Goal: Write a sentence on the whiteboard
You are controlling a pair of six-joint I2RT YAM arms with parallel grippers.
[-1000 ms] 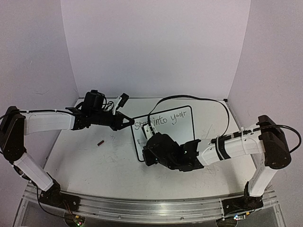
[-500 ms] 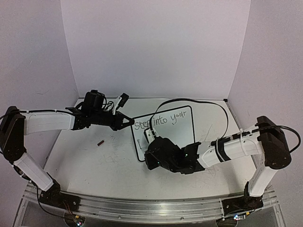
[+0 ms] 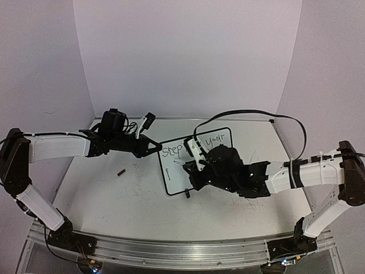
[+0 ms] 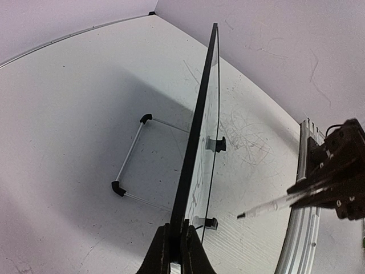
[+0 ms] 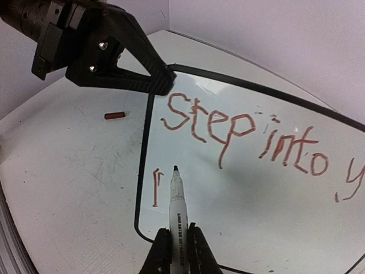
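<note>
- Whiteboard (image 5: 268,205) is standing tilted mid-table, between both arms.
- Right gripper (image 5: 178,245) is clamping the marker (image 5: 178,208), its tip hovering just beside line two's lone first stroke.
- Sentence (image 5: 245,134) is reading "step into your" so far, so I'm guessing the next move is touching down and writing on.
- Farther back, left gripper (image 5: 162,80) is pinching the board's corner, steadying it.

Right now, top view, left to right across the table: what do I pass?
Small red piece → left gripper → whiteboard, whose corner it clamps → right arm. The right gripper and its marker sit over the whiteboard, so they are left unplaced.
</note>
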